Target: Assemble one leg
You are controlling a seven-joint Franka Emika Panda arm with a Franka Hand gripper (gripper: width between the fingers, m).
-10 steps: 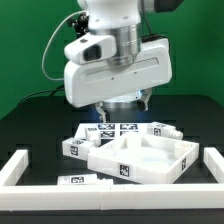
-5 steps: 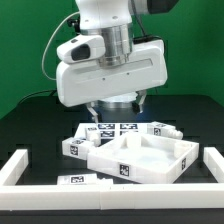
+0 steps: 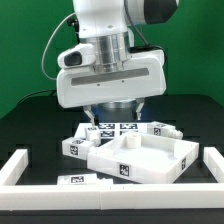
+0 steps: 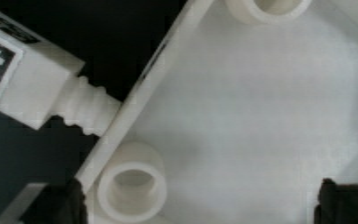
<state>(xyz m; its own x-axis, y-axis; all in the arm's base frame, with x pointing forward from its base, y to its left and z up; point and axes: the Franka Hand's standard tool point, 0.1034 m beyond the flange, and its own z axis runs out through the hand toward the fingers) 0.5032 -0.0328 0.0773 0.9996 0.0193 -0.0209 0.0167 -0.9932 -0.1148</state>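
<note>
My gripper (image 3: 113,108) hangs open and empty above the back of the parts pile. In the wrist view its fingers (image 4: 51,205) stand wide apart over the large white square panel (image 4: 247,110), which has round sockets (image 4: 131,190) near its corners. A leg (image 4: 34,75), a stubby white post with a marker tag, lies beside the panel with its threaded end touching the panel's edge. In the exterior view the rimmed panel (image 3: 140,160) lies at the middle, with one leg (image 3: 72,147) at its left side, one (image 3: 85,181) in front and one (image 3: 162,130) behind on the right.
The marker board (image 3: 112,128) lies behind the panel, under the gripper. Long white border bars lie at the exterior view's left (image 3: 15,170) and right (image 3: 212,165). The table is black, with a green backdrop behind.
The gripper body has shifted slightly toward the exterior view's left and turned a little. The panel and the legs have not moved.
</note>
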